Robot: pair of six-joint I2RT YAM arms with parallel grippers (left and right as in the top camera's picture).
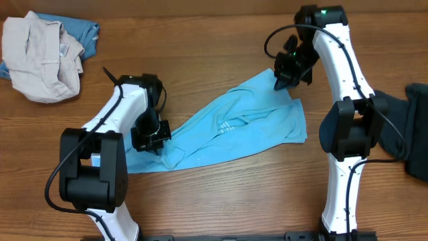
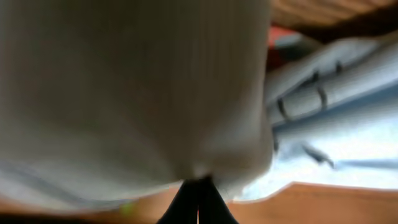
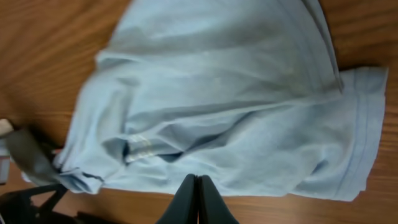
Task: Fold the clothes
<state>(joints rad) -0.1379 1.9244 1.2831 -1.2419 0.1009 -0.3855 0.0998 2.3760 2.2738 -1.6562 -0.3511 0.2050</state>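
On the table, the T-shirt, likely soft and light, spans left gripper to right gripper, only the left clamped on its edge, the best hold.

My left arm rises from its base and bends inward, and the left gripper points down, low over the desk. Its jaws are pressed fully together, the dark fingertips meeting in one thin seam. My right arm stretches farther forward and hooks back toward the middle, with the right gripper tipped downward too, its jaws closed tight and its fingertips touching.
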